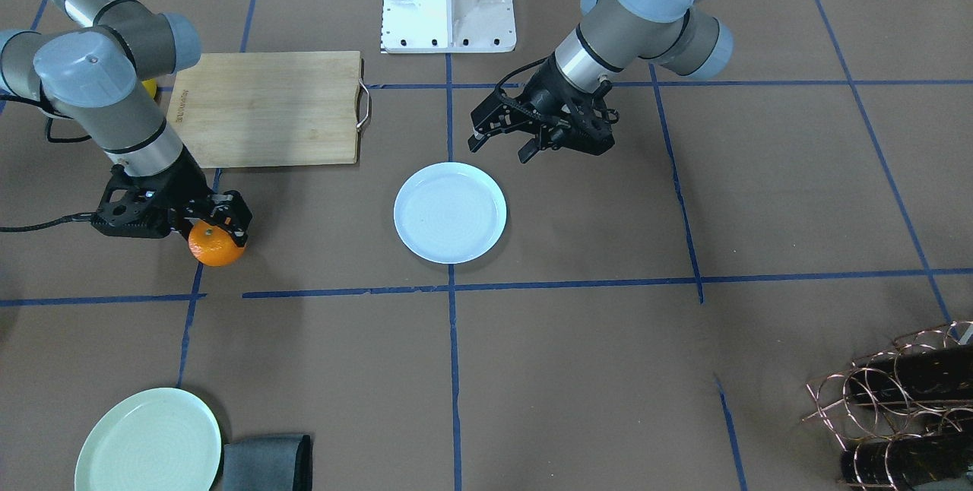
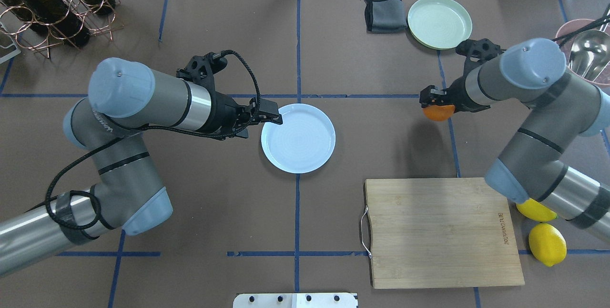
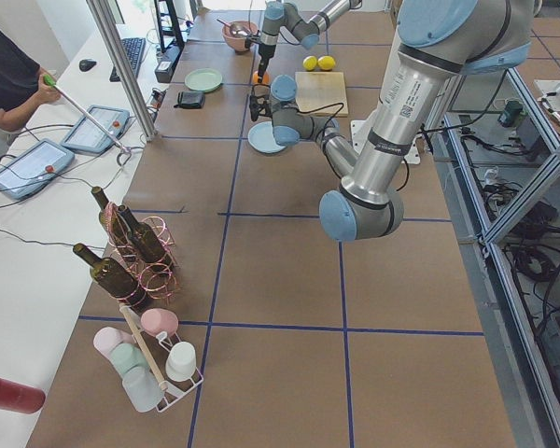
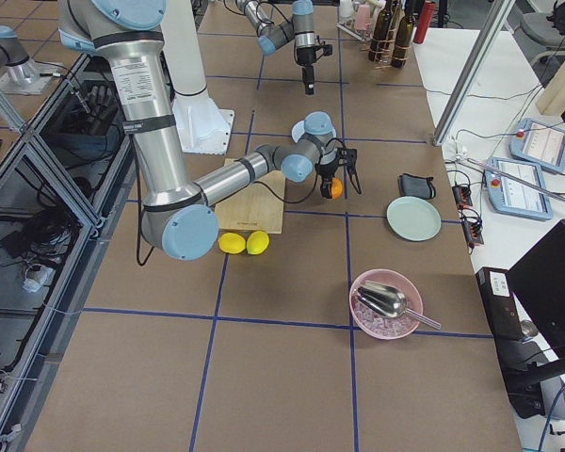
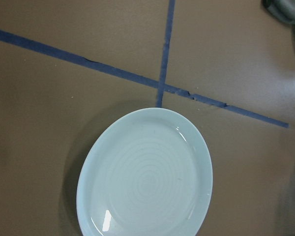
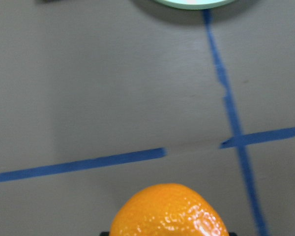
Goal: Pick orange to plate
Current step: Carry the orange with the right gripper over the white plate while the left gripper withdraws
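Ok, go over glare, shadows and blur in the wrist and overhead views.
Left wrist view: a small white glare spot low on the plate, a soft shadow along its left side, focus sharp. Right wrist view: speckled highlights on the orange; the table and tape behind look soft. Overhead view: the right gripper and orange cast a diffuse shadow.

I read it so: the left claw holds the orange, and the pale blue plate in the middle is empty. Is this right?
Not quite. The right claw holds the orange, as the overhead view shows; the left claw is open, beside the plate. The plate is indeed empty.
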Controlling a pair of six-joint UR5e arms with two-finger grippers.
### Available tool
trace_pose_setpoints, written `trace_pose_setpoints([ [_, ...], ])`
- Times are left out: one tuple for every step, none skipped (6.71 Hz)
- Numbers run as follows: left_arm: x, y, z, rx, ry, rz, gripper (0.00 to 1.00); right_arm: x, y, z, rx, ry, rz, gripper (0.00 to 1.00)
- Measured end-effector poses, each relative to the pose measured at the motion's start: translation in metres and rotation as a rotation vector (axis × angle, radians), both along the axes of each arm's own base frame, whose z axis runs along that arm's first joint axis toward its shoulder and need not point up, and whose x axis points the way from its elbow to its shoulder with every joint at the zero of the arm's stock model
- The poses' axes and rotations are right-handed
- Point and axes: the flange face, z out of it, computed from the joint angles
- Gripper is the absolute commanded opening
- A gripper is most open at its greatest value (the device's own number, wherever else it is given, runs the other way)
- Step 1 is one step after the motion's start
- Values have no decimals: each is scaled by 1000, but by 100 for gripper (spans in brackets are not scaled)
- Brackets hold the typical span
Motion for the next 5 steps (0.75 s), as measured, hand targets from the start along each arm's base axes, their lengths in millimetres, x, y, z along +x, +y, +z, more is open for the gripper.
trace_pose_setpoints([
  [-32,6,0,17,19,-16,99,-45,9,-56,-33,-36,21,0],
  [-59,11,6,24,25,-28,99,-87,26,-99,-49,-64,39,0],
  [-83,16,21,18,18,-31,99,-121,38,-127,-60,-83,50,0],
  [-107,20,38,13,16,-36,99,-153,41,-149,-63,-91,51,0],
  [-120,24,47,13,19,-42,99,-179,46,-163,-58,-89,43,0],
])
